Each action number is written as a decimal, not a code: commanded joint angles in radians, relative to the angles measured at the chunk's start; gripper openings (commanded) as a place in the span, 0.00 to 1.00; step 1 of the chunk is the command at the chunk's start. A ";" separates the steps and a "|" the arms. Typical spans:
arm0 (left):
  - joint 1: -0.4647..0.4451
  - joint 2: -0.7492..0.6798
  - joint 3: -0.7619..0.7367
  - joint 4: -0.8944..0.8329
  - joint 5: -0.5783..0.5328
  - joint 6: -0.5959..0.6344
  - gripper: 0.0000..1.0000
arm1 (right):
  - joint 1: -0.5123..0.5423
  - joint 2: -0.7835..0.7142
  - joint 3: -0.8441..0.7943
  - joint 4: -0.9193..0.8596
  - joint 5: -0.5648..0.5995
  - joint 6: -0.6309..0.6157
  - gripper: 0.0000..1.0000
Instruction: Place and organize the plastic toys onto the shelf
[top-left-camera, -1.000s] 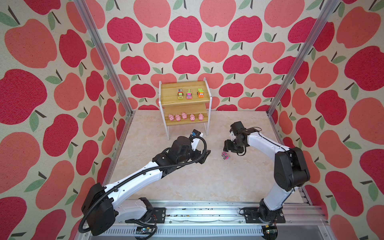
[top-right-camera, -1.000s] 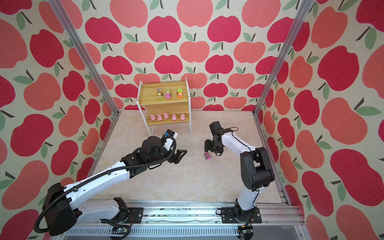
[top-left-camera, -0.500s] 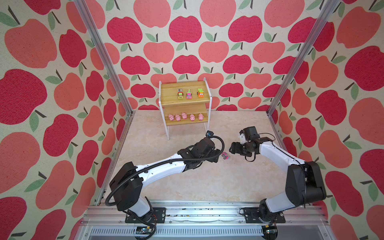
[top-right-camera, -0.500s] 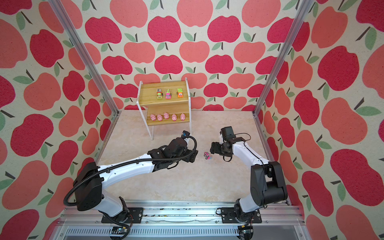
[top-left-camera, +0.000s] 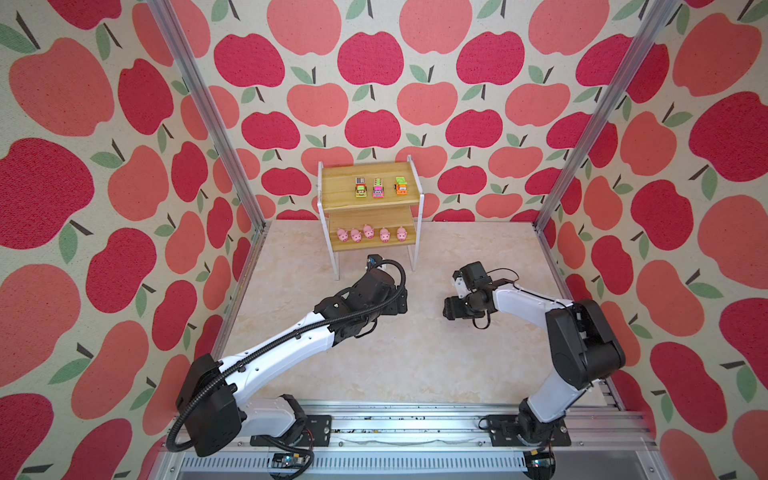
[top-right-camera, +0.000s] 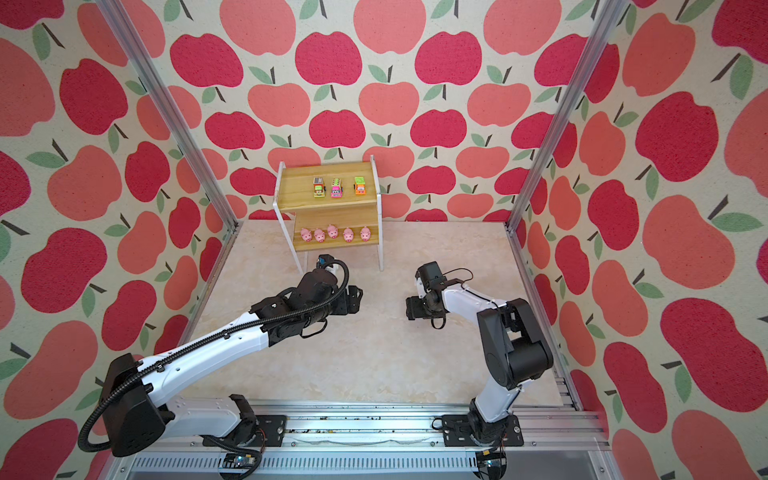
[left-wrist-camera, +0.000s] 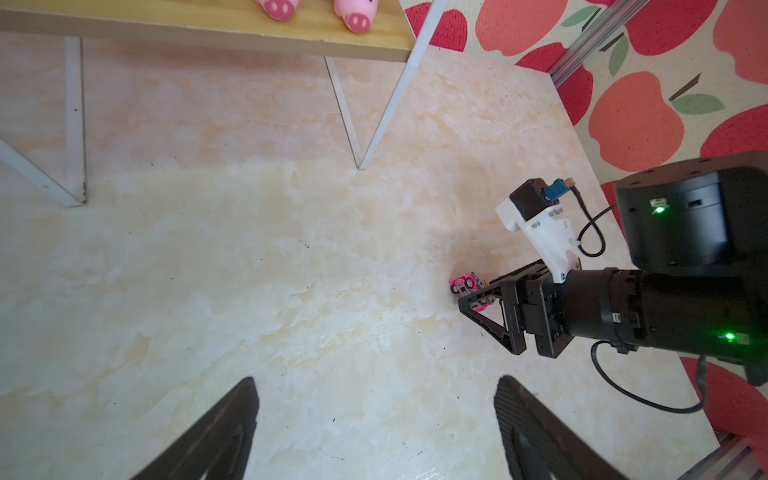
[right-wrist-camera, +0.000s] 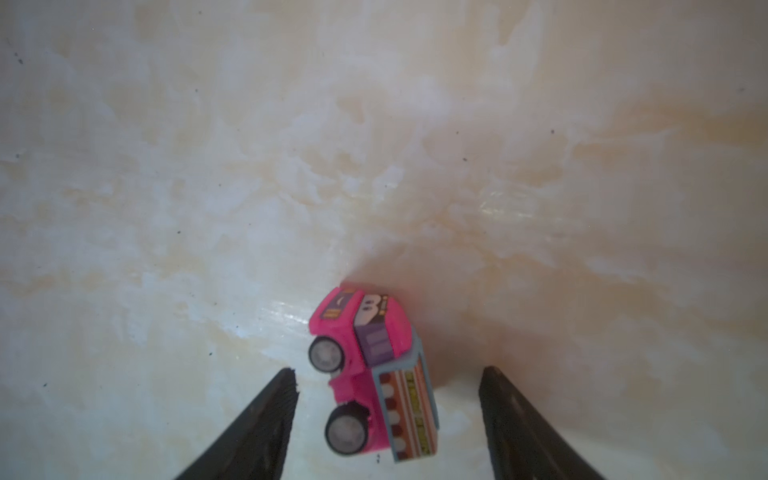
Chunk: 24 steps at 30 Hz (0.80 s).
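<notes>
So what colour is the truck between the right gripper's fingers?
The truck is hot pink with a striped orange box, seen best in the right wrist view.

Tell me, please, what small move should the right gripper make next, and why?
Probably close the right gripper on the pink truck. Its jaws stand open with the truck between them and gaps on both sides. The truck rests on the table, seemingly on its side, and is not yet on the shelf.

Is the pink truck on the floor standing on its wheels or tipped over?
Tipped on its side: the pink truck turns two wheel faces up in the right wrist view.
</notes>
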 joint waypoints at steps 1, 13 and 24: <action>0.026 -0.052 -0.027 -0.068 -0.010 0.003 0.91 | 0.022 0.027 0.027 0.004 0.061 -0.037 0.67; 0.119 -0.219 -0.067 -0.119 -0.022 0.044 0.91 | 0.138 0.060 0.060 -0.027 0.231 -0.051 0.34; 0.267 -0.412 -0.054 -0.291 -0.084 0.062 0.91 | 0.420 0.210 0.249 -0.301 0.774 -0.030 0.30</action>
